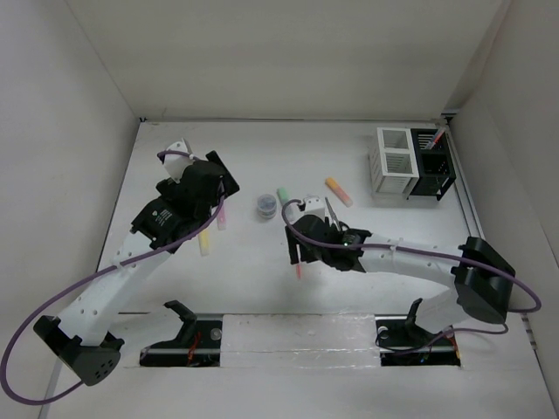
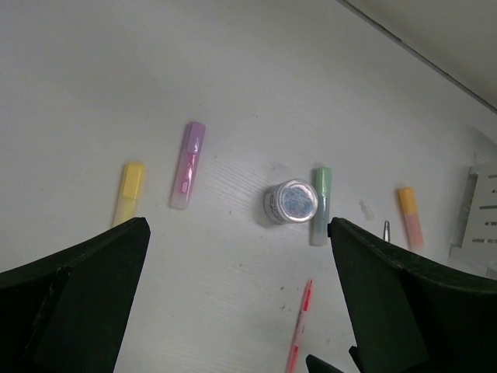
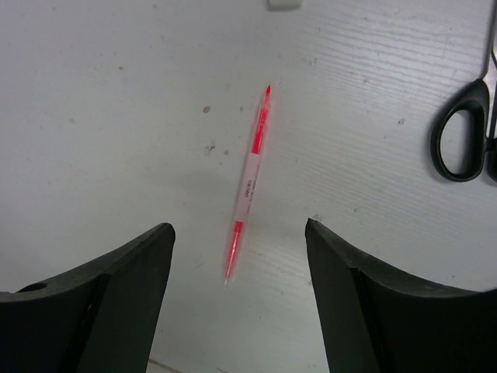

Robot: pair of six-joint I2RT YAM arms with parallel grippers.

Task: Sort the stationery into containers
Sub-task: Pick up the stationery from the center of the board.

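My right gripper [image 1: 300, 241] is open above the thin orange-red pen [image 1: 298, 264]. In the right wrist view the pen [image 3: 248, 177] lies on the table with its lower tip between my open fingertips [image 3: 239, 229]. The black-handled scissors [image 3: 461, 132] lie to its right. My left gripper [image 1: 212, 194] is open and empty, held above the table [image 2: 239, 225]. Ahead of it lie the yellow highlighter [image 2: 129, 193], the purple one [image 2: 187, 165], the round clear jar, the green one [image 2: 321, 204] and the orange one [image 2: 408, 217]. The white organizer [image 1: 393, 161] and the black organizer [image 1: 433, 166] stand at the far right.
A pen [image 1: 436, 134] stands in the black organizer. A small white bit [image 2: 366, 208] lies between the green and orange highlighters. White walls close the table [image 1: 262, 148] on the left, back and right. The arm bases sit on a rail [image 1: 297, 336] at the near edge.
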